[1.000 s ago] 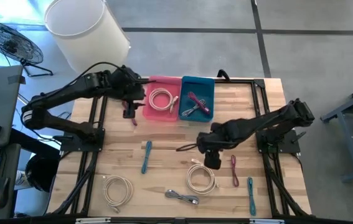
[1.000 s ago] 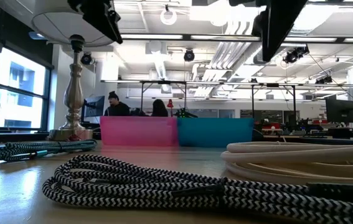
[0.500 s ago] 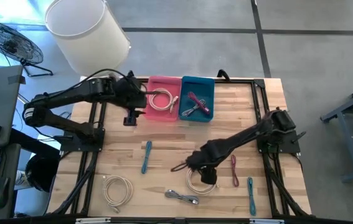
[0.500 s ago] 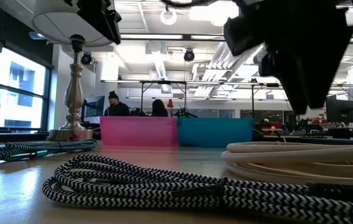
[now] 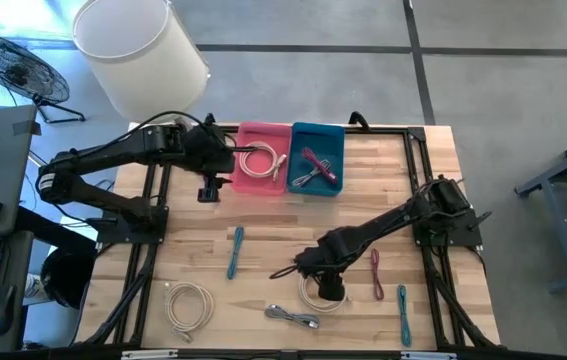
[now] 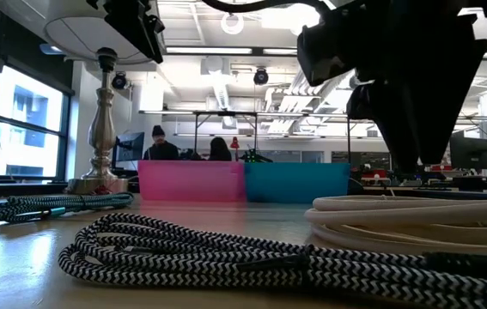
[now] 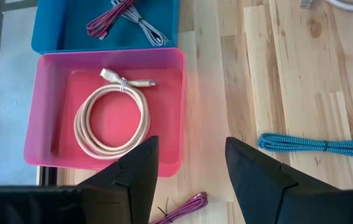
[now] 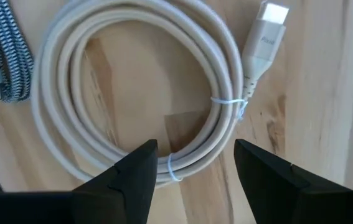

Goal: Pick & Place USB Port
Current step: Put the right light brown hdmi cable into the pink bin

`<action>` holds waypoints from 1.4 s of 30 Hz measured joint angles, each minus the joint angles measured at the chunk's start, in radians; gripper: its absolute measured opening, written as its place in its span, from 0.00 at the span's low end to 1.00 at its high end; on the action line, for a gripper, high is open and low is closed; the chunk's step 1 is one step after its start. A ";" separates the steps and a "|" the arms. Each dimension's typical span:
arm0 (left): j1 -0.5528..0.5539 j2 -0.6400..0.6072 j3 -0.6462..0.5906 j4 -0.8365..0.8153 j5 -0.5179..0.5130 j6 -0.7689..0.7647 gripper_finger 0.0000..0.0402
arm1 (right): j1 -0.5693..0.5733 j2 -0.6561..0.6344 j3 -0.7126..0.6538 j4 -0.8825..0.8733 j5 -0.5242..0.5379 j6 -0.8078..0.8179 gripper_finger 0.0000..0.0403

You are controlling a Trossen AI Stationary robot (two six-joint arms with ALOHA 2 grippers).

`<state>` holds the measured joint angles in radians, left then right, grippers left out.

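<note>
- The right gripper (image 5: 329, 288) hangs low over a coiled white cable (image 8: 145, 99) in the lower centre of the high view. Its fingers (image 8: 132, 171) are spread, one on each side of the coil's nearer strands, gripping nothing.
- The left gripper (image 5: 208, 187) is released and empty, sitting upper left of centre in the high view, just beside the pink bin (image 5: 261, 160).
- Nearby items: a black-and-white braided cable (image 5: 293, 318) lies just lower left of the white coil; in the right wrist view it shows at the left edge, close to the coil but apart from it.
- A magenta cable (image 5: 376, 274) lies straight, just right of the coil, and a blue cable (image 5: 403, 314) lies beyond it toward the lower right.
- Count on the bare table (image 5: 273, 225): two white coils (the second (image 5: 189, 305) at lower left), two blue cables (the second (image 5: 236, 251) left of centre), one braided, one magenta; a further magenta cable end (image 7: 179, 208) shows near the pink bin in the left wrist view.
- Bins: two, side by side at upper centre. The pink one holds one white coil (image 7: 111, 118); the blue bin (image 5: 318, 160) holds one magenta and one grey cable.
- Open room: the table's middle band between the bins and the loose cables is bare wood. The braided cable lies near the lower edge.
</note>
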<state>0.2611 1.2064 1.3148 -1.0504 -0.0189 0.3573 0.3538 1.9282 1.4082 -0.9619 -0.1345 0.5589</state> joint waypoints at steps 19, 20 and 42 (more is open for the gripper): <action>0.000 0.000 0.000 0.001 -0.002 0.000 0.45 | -0.007 0.011 0.000 0.022 0.028 -0.024 0.66; 0.000 0.000 0.000 0.001 -0.002 0.000 0.45 | -0.007 0.011 0.000 0.021 0.030 -0.031 0.66; 0.000 0.000 0.000 0.003 -0.018 0.001 0.45 | -0.075 0.003 -0.237 0.369 -0.175 -0.065 0.30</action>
<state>0.2611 1.2064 1.3144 -1.0473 -0.0369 0.3580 0.2792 1.9311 1.1709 -0.5929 -0.3097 0.4943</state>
